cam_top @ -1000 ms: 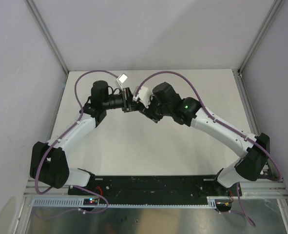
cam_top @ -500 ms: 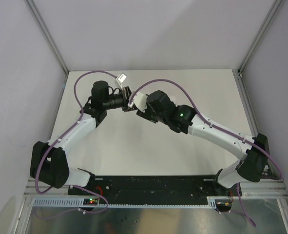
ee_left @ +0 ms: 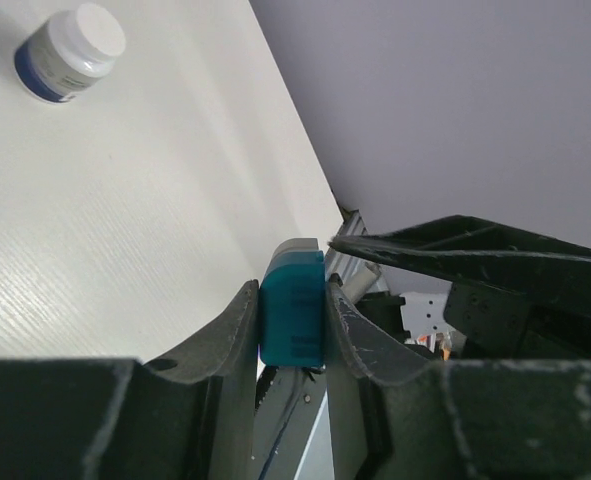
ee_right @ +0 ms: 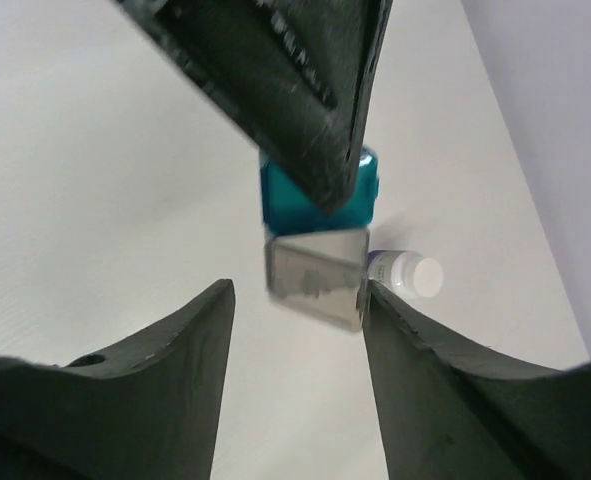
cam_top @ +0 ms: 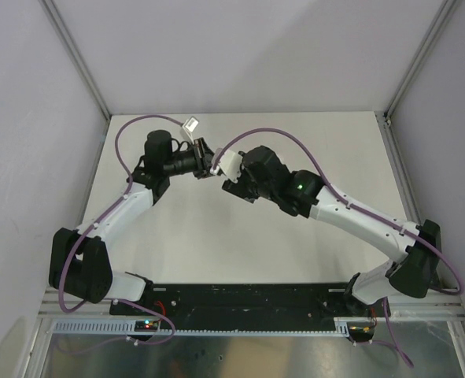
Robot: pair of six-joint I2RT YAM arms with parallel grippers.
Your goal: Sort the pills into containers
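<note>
My left hand (ee_left: 290,288) is clamped on the containers (ee_left: 293,330). Its two fingers press the opposite sides of the teal half (ee_left: 292,310), and the grey half (ee_left: 297,246) sticks out just past the fingertips. From above, both of my hands meet over the far middle of the desk (cam_top: 185,228), the left hand (cam_top: 205,161) pointing right and my right hand (cam_top: 219,166) pointing left, tip to tip.

My right hand (ee_right: 295,290) is open, with its fingers set either side of the grey half (ee_right: 315,275). In its wrist view the finger on the right (ee_right: 395,330) looks to be touching that half, while the other finger (ee_right: 205,320) stands apart from it. The teal half (ee_right: 285,215) sits just above, partly hidden behind my left hand's finger (ee_right: 305,90).

The pair is held up off the desk. A white capped bottle (ee_left: 70,52) with a blue label sits on the desk, well apart from my left hand; in the right wrist view the bottle (ee_right: 405,272) shows just beyond the grey half.
</note>
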